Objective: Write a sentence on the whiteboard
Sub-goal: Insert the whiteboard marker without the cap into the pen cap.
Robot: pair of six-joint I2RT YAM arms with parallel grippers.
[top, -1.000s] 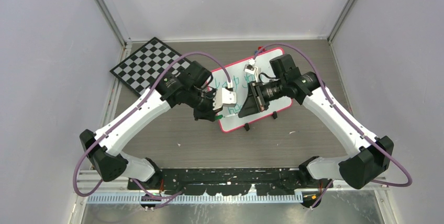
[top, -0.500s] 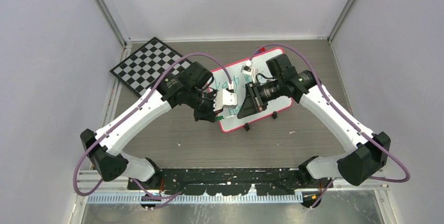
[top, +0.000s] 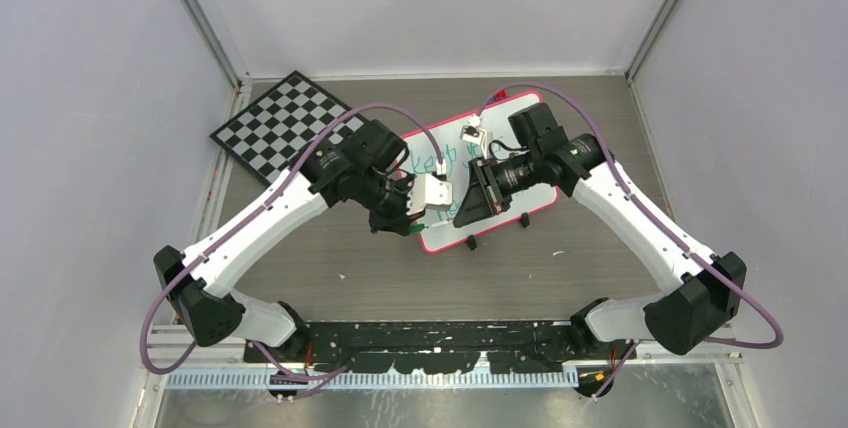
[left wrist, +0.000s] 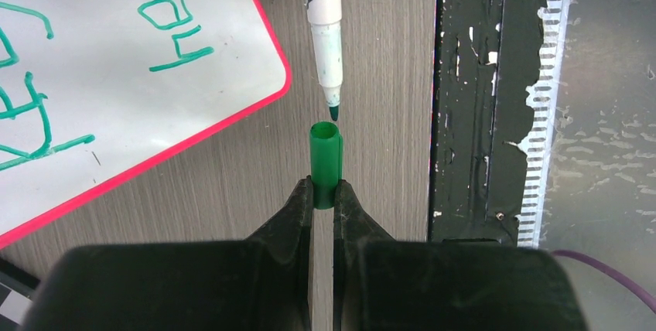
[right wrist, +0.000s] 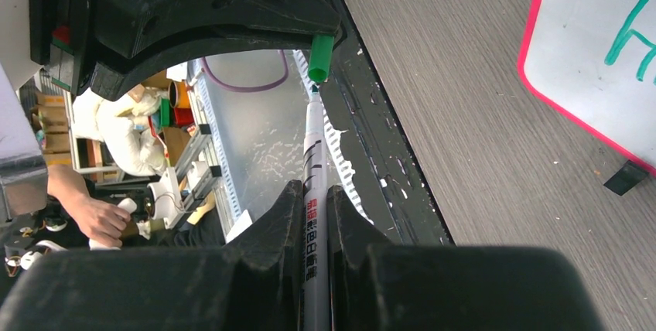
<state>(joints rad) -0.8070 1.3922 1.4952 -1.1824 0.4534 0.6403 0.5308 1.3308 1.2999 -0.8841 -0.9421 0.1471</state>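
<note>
left gripper point(left wrist: 323, 192): fingers clamped on green cap point(left wrist: 326, 153), centre of left wrist view | right gripper point(right wrist: 315, 192): fingers clamped on marker point(right wrist: 314, 134), tip just before the cap mouth | whiteboard point(left wrist: 232, 76): upper left of left wrist view | sentence point(left wrist: 174, 29): green letters on it, 2 lines partly seen

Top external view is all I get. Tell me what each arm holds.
Observer: The left jaws are shut on a green cap, its open end facing away from them.
Operator: Now the right arm.
Observer: The right jaws are shut on a marker, its bare tip aimed at that cap.
Operator: Report whether it is capped.
Observer: Not yet. In the left wrist view the tip sits just short of the cap's mouth.
</note>
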